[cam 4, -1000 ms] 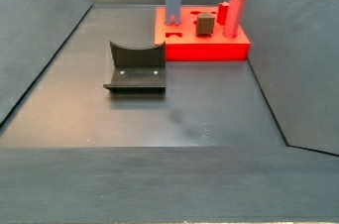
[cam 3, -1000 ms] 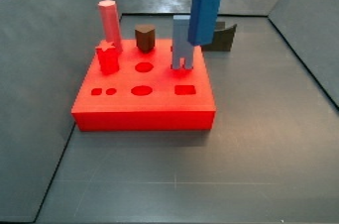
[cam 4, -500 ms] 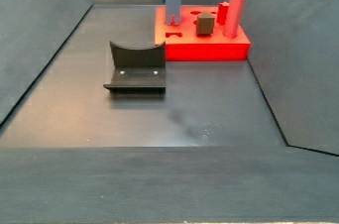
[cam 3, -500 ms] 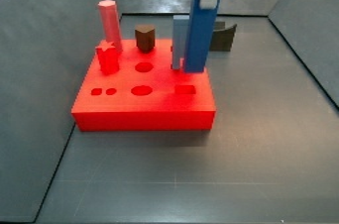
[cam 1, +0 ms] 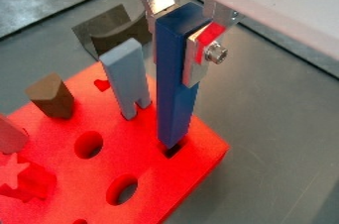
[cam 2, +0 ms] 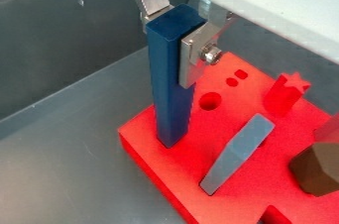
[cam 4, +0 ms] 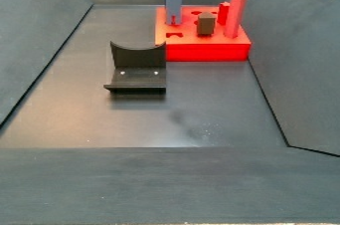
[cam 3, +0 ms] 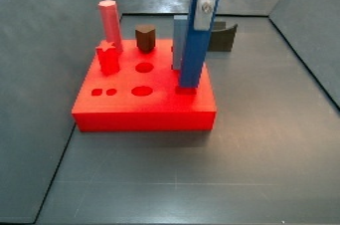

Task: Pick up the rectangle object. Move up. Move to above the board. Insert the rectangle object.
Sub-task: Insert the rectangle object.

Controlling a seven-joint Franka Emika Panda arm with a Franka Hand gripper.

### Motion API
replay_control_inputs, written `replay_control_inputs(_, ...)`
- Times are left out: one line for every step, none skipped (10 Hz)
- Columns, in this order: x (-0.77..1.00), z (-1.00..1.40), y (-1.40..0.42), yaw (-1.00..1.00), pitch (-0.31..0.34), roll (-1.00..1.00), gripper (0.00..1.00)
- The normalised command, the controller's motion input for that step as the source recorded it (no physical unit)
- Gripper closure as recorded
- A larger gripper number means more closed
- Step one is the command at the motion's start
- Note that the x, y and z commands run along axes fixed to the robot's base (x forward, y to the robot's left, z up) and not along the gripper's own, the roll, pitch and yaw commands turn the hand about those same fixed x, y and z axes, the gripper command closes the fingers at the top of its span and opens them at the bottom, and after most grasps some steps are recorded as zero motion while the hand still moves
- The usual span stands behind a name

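pick, lift, move: done | bar [cam 1: 177, 79] upright, lower end just above board [cam 1: 199, 167] slot near edge | gripper [cam 1: 180, 25] jaws clamped on bar top | left: seat fully, release

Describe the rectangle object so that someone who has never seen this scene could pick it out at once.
Find the red board on the dark floor. At one of its corners, the gripper holds the rectangle object upright, its lower end at the board's top. It is a slim, dark blue bar, taller than the pale grey-blue block beside it and the red round peg.
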Motion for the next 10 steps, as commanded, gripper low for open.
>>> replay_control_inputs(0.06,-0.19,0.0,-0.01,0.0,-0.01,1.0)
replay_control_inputs(0.03,-0.17,0.0,-0.02,0.0,0.0,1.0)
replay_control_inputs(0.0,-0.15,-0.11,-0.08,0.0,0.0,1.0)
replay_control_inputs(-0.04,-0.1,-0.13,-0.15,0.0,0.0,1.0)
replay_control_inputs(-0.06,-0.12,-0.08,-0.14,0.0,0.0,1.0)
replay_control_inputs(0.0,-0.19,0.0,-0.09,0.0,0.0,1.0)
replay_control_inputs(0.0,-0.27,0.01,-0.09,0.0,-0.02,1.0)
replay_control_inputs(0.04,-0.32,0.0,-0.15,0.0,-0.03,1.0)
replay_control_inputs(0.07,-0.35,0.0,-0.17,0.0,-0.02,1.0)
replay_control_inputs(0.05,-0.38,0.0,-0.17,-0.006,-0.02,1.0)
